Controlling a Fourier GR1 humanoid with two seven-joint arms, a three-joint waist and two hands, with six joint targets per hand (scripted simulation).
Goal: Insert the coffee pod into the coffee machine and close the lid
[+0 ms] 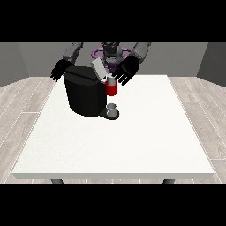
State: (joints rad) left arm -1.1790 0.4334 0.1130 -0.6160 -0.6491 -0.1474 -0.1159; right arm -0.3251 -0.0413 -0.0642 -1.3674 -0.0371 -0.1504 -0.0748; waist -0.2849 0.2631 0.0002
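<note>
A black coffee machine (pixel 85 95) stands on the white table (pixel 132 141) at the back left of middle. Its grey lid (pixel 98 69) is tilted up and open. At the machine's front is a red brew head (pixel 111 89), and a small pale piece (pixel 111 80) that may be the coffee pod sits at its top. The hand at the view's right (pixel 126 70) hovers just above and right of that piece with its fingers spread; whether it touches the piece I cannot tell. The hand at the view's left (pixel 60 69) is open behind the machine's back left corner.
A small grey cup (pixel 113 109) stands on the machine's drip base under the red head. The table stretches wide toward the camera and to the right, with its edges far from the machine.
</note>
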